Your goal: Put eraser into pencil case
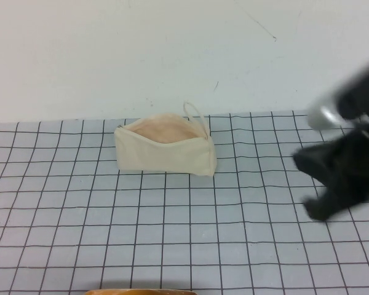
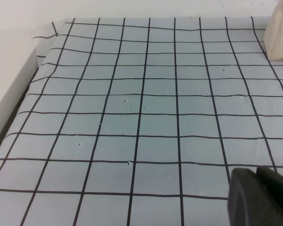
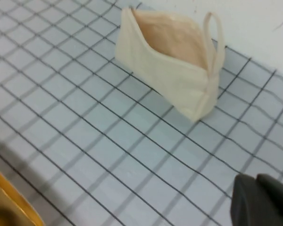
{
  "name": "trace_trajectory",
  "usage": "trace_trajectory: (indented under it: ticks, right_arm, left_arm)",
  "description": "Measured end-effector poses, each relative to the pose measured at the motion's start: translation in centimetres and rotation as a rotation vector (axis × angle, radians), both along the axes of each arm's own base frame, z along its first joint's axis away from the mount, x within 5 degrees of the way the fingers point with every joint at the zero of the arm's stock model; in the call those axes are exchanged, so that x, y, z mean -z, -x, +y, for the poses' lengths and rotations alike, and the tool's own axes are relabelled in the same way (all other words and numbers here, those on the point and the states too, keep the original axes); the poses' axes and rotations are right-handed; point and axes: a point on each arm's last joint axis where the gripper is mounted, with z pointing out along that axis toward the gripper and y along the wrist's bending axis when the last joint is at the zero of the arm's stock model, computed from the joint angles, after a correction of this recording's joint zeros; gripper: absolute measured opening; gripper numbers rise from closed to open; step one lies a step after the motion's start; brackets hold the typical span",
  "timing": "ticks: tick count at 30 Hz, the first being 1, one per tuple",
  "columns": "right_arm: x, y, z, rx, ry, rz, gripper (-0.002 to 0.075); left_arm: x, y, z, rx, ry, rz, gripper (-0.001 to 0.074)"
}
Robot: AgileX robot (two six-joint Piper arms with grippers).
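Nearest to me, at the front edge of the grid mat [image 1: 172, 246], I see a sliver of an orange-brown object [image 1: 141, 291] poking into the high view; the same thing shows as an orange corner in the right wrist view, and I cannot tell what it is.

Farther in, on my right side, the right gripper [image 1: 313, 184] hangs over the mat, blurred and dark, at about the same depth as the pencil case and well apart from it to the right. The blur is heavy there, but the jaws are shut. In its own wrist view only a dark corner of the gripper shows.

The left gripper [image 2: 262, 197] does not appear in the high view at all. In the left wrist view I get only a dark piece of it over bare grid squares, so I cannot tell its jaw state.

Beyond that, toward the back of the mat, the pencil case [image 1: 165, 147] sits upright on its long edge, mouth open upward, with pinkish lining visible inside. Its thin loop cord [image 1: 195, 114] arcs up at the end nearest the right arm. The case stands just in front of the white wall [image 1: 172, 49].

I cannot find the eraser in any view; the open mouth of the case shows only lining from these angles.
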Motion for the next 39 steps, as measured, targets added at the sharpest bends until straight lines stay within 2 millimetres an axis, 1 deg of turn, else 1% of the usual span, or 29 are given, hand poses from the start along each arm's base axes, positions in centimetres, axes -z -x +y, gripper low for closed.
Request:
trace_trajectory:
  ticks: [4, 6, 8, 11, 13, 16, 19, 22, 25, 27, 30, 33, 39]
  right_arm:
    - [0.8, 3.6, -3.1, -0.088, 0.090, -0.210, 0.0001]
    - [1.5, 5.1, -4.4, -0.106, 0.114, -0.272, 0.0001]
    - [1.7, 6.5, -5.5, -0.106, 0.110, -0.304, 0.0001]
    - [2.9, 8.4, -7.0, -0.104, 0.102, -0.326, 0.0001]
    - [3.9, 9.3, -7.7, -0.095, 0.069, -0.325, 0.0001]
    - [6.0, 10.5, -8.9, -0.054, 0.012, -0.315, 0.0000]
    - [8.1, 11.5, -10.6, 0.033, -0.015, -0.334, 0.0000]
    - [10.0, 12.7, -12.5, 0.176, -0.034, -0.375, 0.0000]
    - [11.3, 13.8, -13.9, 0.312, -0.041, -0.428, 0.0000]
    - [12.2, 14.3, -14.5, 0.389, -0.048, -0.455, 0.0000]
    - [13.6, 14.7, -15.1, 0.490, -0.048, -0.478, 0.0000]
    - [14.8, 14.8, -15.3, 0.541, -0.050, -0.461, 0.0000]
    - [15.5, 14.9, -15.4, 0.566, -0.061, -0.396, 0.0000]
  left_arm:
    - [0.0, 0.0, 0.0, 0.000, 0.000, 0.000, -0.0001]
    - [0.0, 0.0, 0.0, 0.000, 0.000, 0.000, 0.0000]
    - [0.0, 0.0, 0.0, 0.000, 0.000, 0.000, 0.0000]
    - [0.0, 0.0, 0.0, 0.000, 0.000, 0.000, -0.0002]
    - [0.0, 0.0, 0.0, 0.000, 0.000, 0.000, -0.0002]
    - [0.0, 0.0, 0.0, 0.000, 0.000, 0.000, -0.0001]
    - [0.0, 0.0, 0.0, 0.000, 0.000, 0.000, -0.0001]
    - [0.0, 0.0, 0.0, 0.000, 0.000, 0.000, -0.0001]
    - [0.0, 0.0, 0.0, 0.000, 0.000, 0.000, -0.0001]
    - [0.0, 0.0, 0.0, 0.000, 0.000, 0.000, -0.0001]
    - [0.0, 0.0, 0.0, 0.000, 0.000, 0.000, -0.0001]
    - [0.0, 0.0, 0.0, 0.000, 0.000, 0.000, -0.0001]
    - [0.0, 0.0, 0.0, 0.000, 0.000, 0.000, -0.0001]
